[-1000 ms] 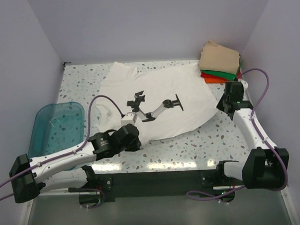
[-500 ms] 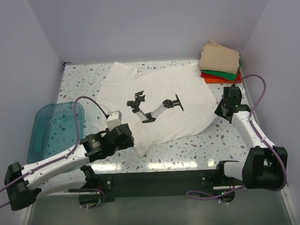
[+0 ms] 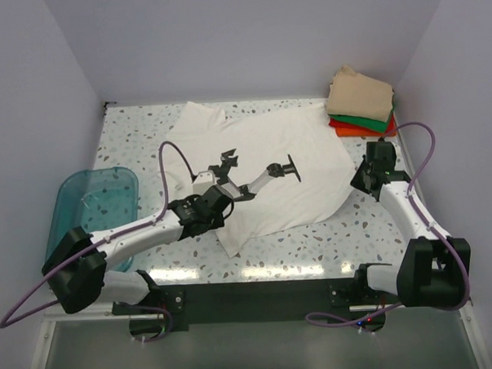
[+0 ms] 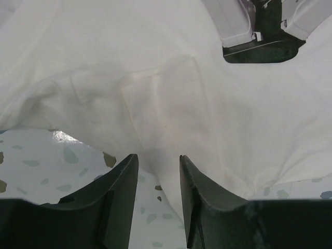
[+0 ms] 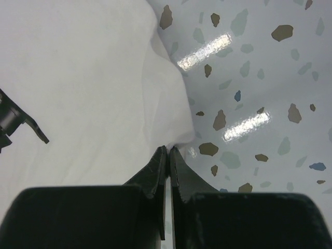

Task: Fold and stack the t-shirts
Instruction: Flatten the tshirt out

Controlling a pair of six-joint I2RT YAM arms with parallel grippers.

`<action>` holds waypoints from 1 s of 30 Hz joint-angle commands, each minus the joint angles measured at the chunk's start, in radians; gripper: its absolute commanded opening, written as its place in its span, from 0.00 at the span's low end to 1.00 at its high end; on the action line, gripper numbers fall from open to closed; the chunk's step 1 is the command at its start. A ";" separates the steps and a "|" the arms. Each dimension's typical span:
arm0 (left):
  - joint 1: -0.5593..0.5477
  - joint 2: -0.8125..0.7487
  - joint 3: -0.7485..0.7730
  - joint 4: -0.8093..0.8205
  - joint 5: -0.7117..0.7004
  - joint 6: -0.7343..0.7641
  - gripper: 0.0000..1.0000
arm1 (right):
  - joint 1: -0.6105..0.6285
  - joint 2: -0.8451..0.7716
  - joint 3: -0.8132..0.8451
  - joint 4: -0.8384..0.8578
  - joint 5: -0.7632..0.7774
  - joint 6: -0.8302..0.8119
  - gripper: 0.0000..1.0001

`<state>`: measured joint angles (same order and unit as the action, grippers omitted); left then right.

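The large white t-shirt (image 3: 269, 163) lies spread flat mid-table, its black print (image 3: 258, 176) facing up. My left gripper (image 3: 224, 195) is low at the shirt's near-left part. In the left wrist view it (image 4: 158, 160) is open, with the shirt's edge (image 4: 155, 78) lying between the fingers (image 4: 119, 197). My right gripper (image 3: 360, 179) is at the shirt's right edge. In the right wrist view it (image 5: 168, 149) is shut on a pinch of the shirt's hem (image 5: 78, 78). Folded tan (image 3: 360, 94), green (image 3: 367, 122) and orange-red (image 3: 344, 130) shirts are stacked at the back right.
A translucent teal bin (image 3: 92, 212) stands at the table's left edge, beside the left arm. The speckled tabletop (image 3: 370, 228) shows in front of and to the right of the shirt. Walls close in the back and both sides.
My left arm has swung in from the near left and stretched out low over the shirt's near-left edge. My right gripper has shifted slightly toward the shirt, then held still.
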<state>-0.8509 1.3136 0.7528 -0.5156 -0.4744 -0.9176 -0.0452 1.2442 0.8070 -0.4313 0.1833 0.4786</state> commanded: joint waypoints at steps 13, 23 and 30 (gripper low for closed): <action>0.058 0.154 0.066 0.088 -0.010 0.046 0.40 | -0.002 0.021 0.009 0.063 -0.039 0.008 0.00; 0.073 0.213 0.054 0.155 0.025 0.063 0.41 | -0.002 0.014 0.008 0.059 -0.036 0.006 0.00; 0.073 0.182 0.042 0.183 0.040 0.072 0.30 | -0.004 0.001 0.001 0.055 -0.033 0.005 0.00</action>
<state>-0.7853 1.5249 0.7895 -0.3885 -0.4358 -0.8684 -0.0452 1.2579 0.8070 -0.4019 0.1417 0.4786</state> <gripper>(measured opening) 0.314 0.026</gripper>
